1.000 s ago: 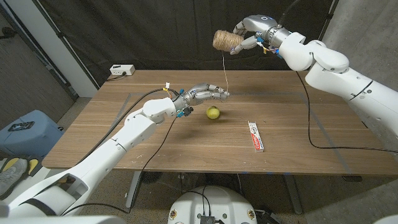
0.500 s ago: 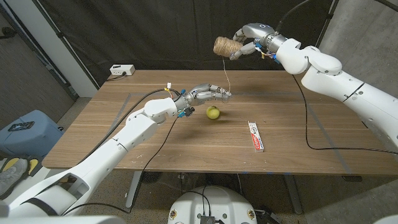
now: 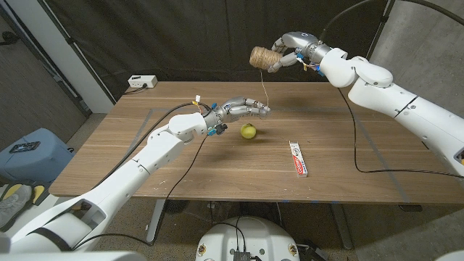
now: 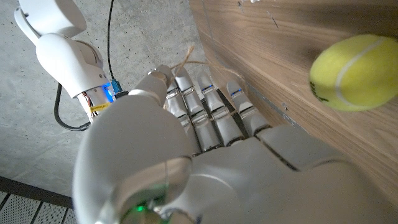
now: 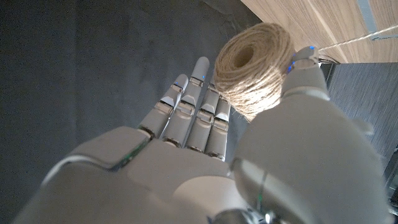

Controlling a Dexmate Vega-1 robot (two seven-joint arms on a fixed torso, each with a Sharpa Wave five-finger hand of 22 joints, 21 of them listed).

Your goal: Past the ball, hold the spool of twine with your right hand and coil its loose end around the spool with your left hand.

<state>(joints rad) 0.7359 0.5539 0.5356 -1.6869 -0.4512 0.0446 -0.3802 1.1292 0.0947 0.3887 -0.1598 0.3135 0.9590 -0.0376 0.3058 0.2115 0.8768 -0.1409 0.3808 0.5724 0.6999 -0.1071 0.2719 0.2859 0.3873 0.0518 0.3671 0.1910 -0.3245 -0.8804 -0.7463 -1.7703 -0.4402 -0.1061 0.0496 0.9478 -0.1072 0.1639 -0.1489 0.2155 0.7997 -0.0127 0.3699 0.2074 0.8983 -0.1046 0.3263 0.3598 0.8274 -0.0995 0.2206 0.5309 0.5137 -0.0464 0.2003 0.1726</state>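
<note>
- High above the wooden table (image 3: 181,156), past its far edge, the right hand (image 3: 286,49) grips the spool of twine (image 3: 262,55); the right wrist view shows the spool (image 5: 254,65) caught between the thumb (image 5: 303,70) on one side and the straightened fingers (image 5: 194,106) on the other, its hollow end facing the camera.
- From the spool a single loose strand (image 3: 264,83) hangs down to the left hand (image 3: 245,109), which is held low over the table, just beyond the ball (image 3: 249,131).
- On the left hand the fingers (image 4: 208,106) are stretched out side by side, nearly straight, and in the left wrist view a thin loop of twine (image 4: 198,63) shows at their tips; the strand appears pinched there, though the exact contact is too small to make out.
- Relative to the ball, a yellow-green tennis ball resting on the table and touched by neither hand, the spool is farther back and raised well clear of the surface.
- Nearer the robot than the ball and toward its right lies a flat toothpaste box (image 3: 298,158).
- Far beyond the ball toward the table's back left corner sits a small white power strip (image 3: 143,82).
</note>
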